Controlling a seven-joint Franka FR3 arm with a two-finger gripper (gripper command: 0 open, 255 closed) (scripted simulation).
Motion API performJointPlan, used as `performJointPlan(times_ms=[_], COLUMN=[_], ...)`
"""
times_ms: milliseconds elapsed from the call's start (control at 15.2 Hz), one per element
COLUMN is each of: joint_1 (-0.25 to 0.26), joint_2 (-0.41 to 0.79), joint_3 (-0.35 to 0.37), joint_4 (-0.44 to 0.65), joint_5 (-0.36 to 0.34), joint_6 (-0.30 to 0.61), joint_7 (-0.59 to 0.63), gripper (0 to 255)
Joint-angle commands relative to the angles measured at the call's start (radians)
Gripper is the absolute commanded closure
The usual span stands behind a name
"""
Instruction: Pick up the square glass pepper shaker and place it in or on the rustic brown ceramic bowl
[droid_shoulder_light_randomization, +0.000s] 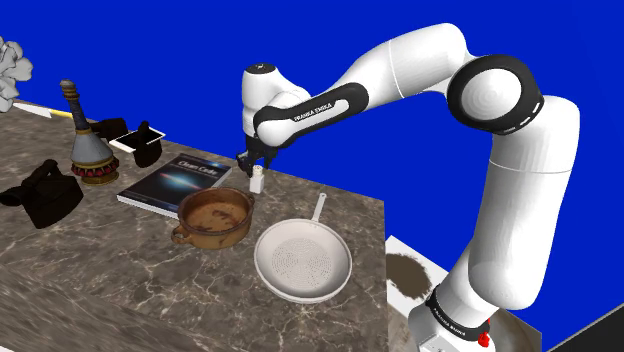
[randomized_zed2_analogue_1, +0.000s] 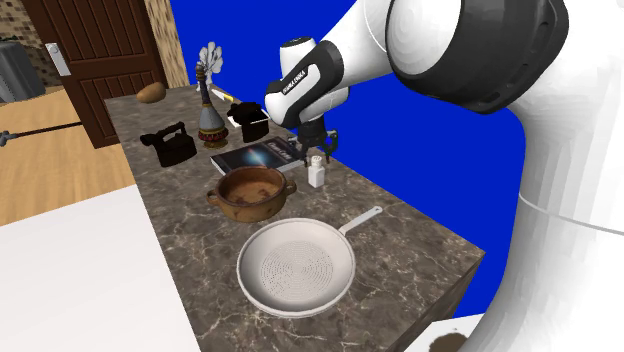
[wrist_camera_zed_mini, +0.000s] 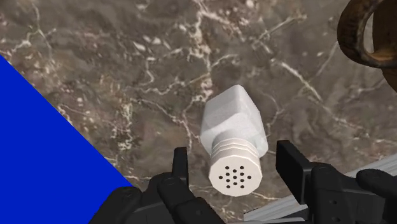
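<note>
Gripper (wrist_camera_zed_mini: 234, 154) spread astride white, square-bodied shaker (wrist_camera_zed_mini: 230, 121) with ribbed, perforated cap (wrist_camera_zed_mini: 235, 173) on veined marble counter (wrist_camera_zed_mini: 127, 63).

The wrist view's edge cuts the brown bowl (wrist_camera_zed_mini: 350, 32) down to one handle and some rim. Lettering on the book (droid_shoulder_light_randomization: 172, 183) is too small to read (shoulder view). There the tool (droid_shoulder_light_randomization: 252, 160) partly hides the top of the shaker (droid_shoulder_light_randomization: 257, 183).

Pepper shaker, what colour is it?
The pepper shaker is white, with dark holes in its cap; clearest in the wrist view.
</note>
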Motion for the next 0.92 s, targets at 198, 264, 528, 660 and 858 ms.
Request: performJointPlan(times_ms=[198, 264, 528, 660, 858], joint_1=[0.000, 0.000, 0.000, -0.001, -0.003], joint_2=[0.000, 0.000, 0.000, -0.012, -0.029], joint_3=[0.000, 0.000, 0.000, 0.003, 0.007], joint_4=[0.000, 0.000, 0.000, 0.010, 0.028], joint_5=[0.000, 0.000, 0.000, 0.008, 0.019], joint_6=[0.000, 0.000, 0.000, -0.021, -0.054], joint_7=[0.000, 0.000, 0.000, -0.008, -0.020], gripper=[255, 255, 255, 255, 255])
